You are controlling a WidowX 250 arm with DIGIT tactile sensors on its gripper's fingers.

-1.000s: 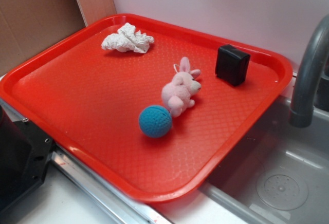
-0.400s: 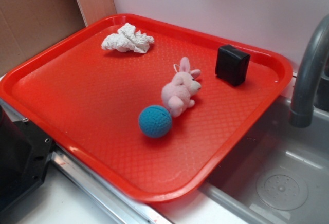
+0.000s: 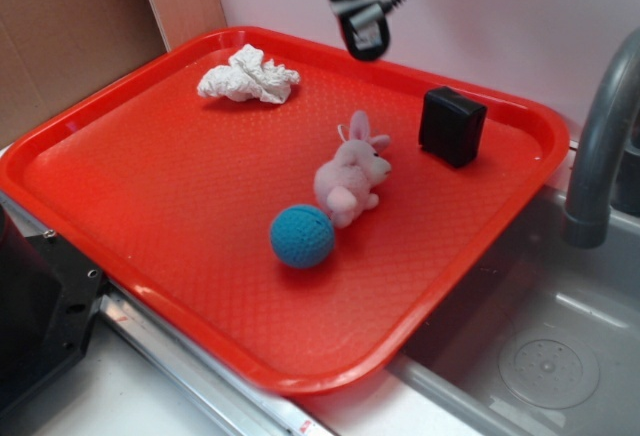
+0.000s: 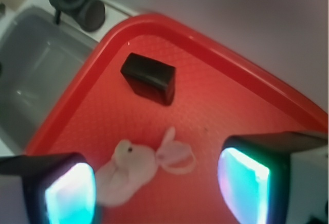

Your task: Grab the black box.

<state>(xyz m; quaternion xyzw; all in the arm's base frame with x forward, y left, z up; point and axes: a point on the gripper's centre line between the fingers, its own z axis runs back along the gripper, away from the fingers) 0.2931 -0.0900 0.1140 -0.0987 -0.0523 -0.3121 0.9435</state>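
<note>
— One small thing to fetch, then: the black box (image 3: 452, 126), sitting at the far right of the red tray (image 3: 150, 286), near the rim and the grey tap (image 3: 600, 146). From the outside view, how would you take it?

— By two opposite flat sides, I'd guess. It looks stiff and light, matte rather than slick — it shouldn't squash or slip much. The pink bunny (image 3: 350, 171) and blue ball (image 3: 302, 236) lie well apart from it.

— And the gripper (image 3: 360, 18)?

— High over the back rim, left of the box. A second ago it was barely in the picture at all — just a dark sliver at the top edge. Nothing on the tray has shifted.

— From the wrist view?

— The fingers (image 4: 244, 183) are spread wide, empty, with the bunny (image 4: 128, 170) between them below. The box (image 4: 149, 77) lies ahead, untouched, by the tray's corner.
</note>
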